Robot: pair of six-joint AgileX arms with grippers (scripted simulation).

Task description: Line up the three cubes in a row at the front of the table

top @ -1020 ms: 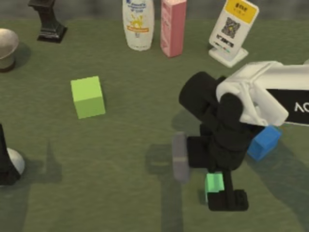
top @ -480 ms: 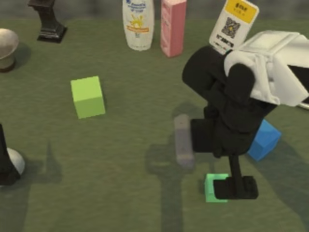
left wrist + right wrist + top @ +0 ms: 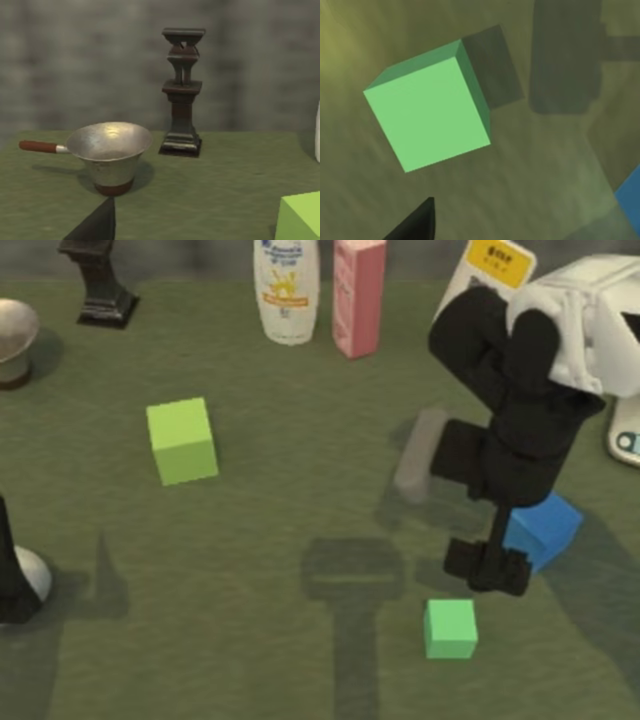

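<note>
The small mint-green cube [image 3: 450, 628] rests alone on the olive table [image 3: 250, 570] near the front, right of centre; in the right wrist view the mint cube [image 3: 427, 120] lies just beyond one dark fingertip [image 3: 420, 220]. My right gripper [image 3: 487, 565] hovers open and empty behind it, partly covering the blue cube [image 3: 548, 525], whose corner [image 3: 631, 197] shows in the wrist view. The large lime cube [image 3: 182, 440] sits far to the left and shows at the edge of the left wrist view [image 3: 300, 217]. My left gripper [image 3: 10, 585] stays parked at the left edge, open.
Along the back stand a dark pedestal [image 3: 97, 280], a white bottle [image 3: 287, 285], the tall pink box [image 3: 358, 295] and a QR sign [image 3: 495, 260]. A metal pan [image 3: 12, 340] sits at the far left. A white device [image 3: 625, 435] lies at the right edge.
My right gripper let go of the mint-green cube, rose and drew back toward the blue cube. The mint cube stays at the front. The left arm has not moved.
</note>
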